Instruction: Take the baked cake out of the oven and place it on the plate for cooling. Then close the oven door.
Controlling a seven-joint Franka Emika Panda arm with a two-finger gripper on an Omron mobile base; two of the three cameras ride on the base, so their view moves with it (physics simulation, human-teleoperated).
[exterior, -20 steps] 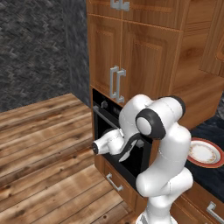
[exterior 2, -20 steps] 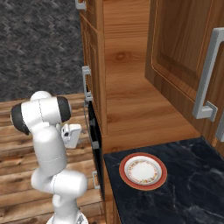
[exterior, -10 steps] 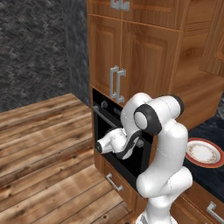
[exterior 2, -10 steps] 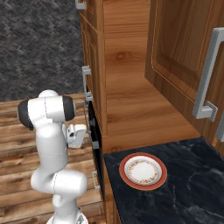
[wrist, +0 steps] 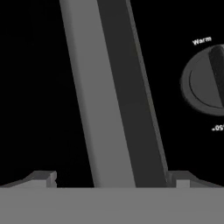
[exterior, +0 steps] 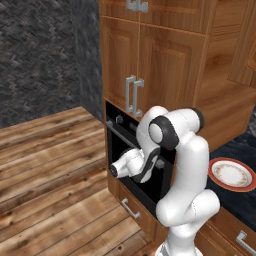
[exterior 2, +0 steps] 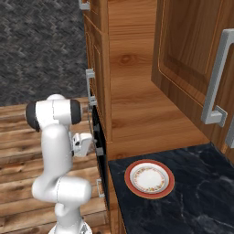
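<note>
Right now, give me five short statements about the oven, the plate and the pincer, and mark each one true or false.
1. The oven door is shut. True.
2. The cake sits on the plate. False: the plate is bare.
3. The pincer is open, with the door's bar handle between its fingertips. True.
4. The plate lies on the wooden floor. False: it lies on the dark countertop beside the oven.
5. A round knob marked "Warm" shows beside the handle in the hand view. True.
</note>
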